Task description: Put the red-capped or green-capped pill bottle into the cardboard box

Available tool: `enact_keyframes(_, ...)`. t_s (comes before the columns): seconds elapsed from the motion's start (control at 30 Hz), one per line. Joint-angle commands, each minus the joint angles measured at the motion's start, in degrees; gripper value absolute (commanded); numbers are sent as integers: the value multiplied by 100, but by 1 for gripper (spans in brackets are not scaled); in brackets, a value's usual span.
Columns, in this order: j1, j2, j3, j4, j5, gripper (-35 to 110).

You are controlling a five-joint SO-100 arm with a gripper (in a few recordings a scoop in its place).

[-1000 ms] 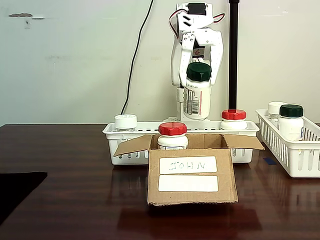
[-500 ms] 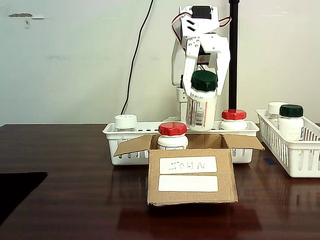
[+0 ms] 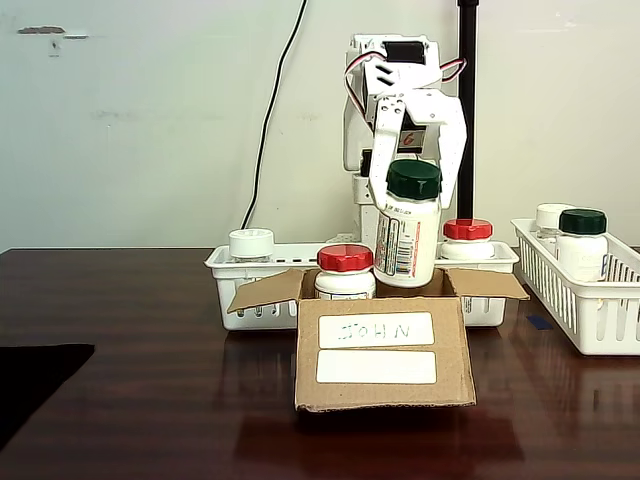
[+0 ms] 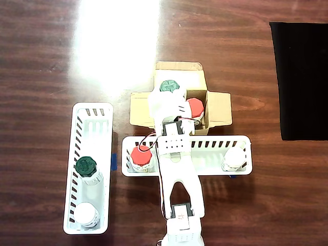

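In the fixed view the white two-finger gripper (image 3: 413,185) is clamped on the green-capped white pill bottle (image 3: 407,228), which hangs upright over the right half of the small brown corrugated cardboard box (image 3: 385,345), its base about level with the rim. A red-capped white pill bottle (image 3: 345,272) already stands in the box's left half, close beside it; lowering off-line could knock that bottle or catch the right flap. In the overhead view the green cap (image 4: 168,86) sits above the box's far left part, the red cap (image 4: 195,107) just right of it, so a release could land the bottle tilted against its neighbour.
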Motion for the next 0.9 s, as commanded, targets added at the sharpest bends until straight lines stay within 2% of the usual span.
enact_keyframes(0.0,-70,246,158,-519,88,4)
enact_keyframes(0.27,-141,123,316,-853,123,42)
enact_keyframes(0.37,-193,79,299,-905,62,51)
enact_keyframes(0.63,-299,149,264,-773,-26,52)
enact_keyframes(0.73,-308,448,264,-299,9,52)
enact_keyframes(0.87,-352,1151,246,844,-26,49)
